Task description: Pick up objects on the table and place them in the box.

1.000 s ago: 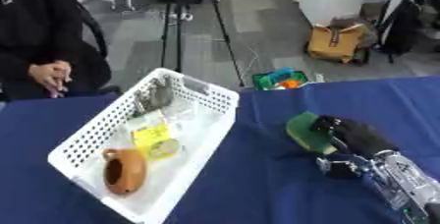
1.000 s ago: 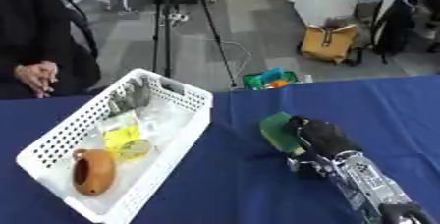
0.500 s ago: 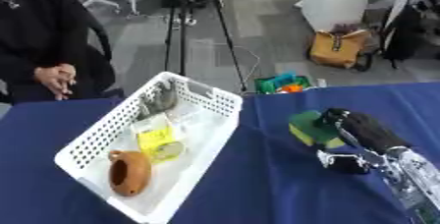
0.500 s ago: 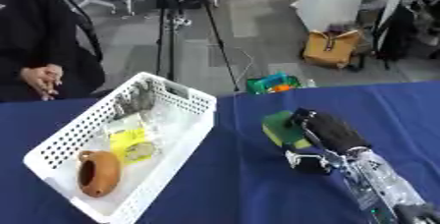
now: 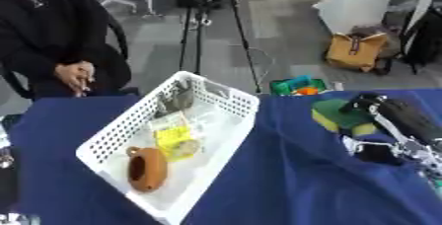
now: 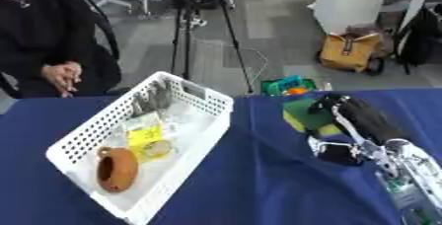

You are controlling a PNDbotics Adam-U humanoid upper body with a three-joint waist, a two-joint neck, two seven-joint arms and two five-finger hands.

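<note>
right hand [image 6: 345, 120] – fingers curled over green-and-yellow sponge [image 6: 304, 113], near tabletop's [image 6: 259, 179] far edge, right of white basket [image 6: 220, 108] | left hand – partly visible at the left edge | risk: partial hold – sponge may slip while crossing basket's near wall, or the wrist could nudge the rim and shift clay jug [image 6: 114, 168] and packets inside

The right hand [image 6: 354, 120] covers part of the green-and-yellow sponge [image 6: 304, 114]; its fingers are blurred.
</note>
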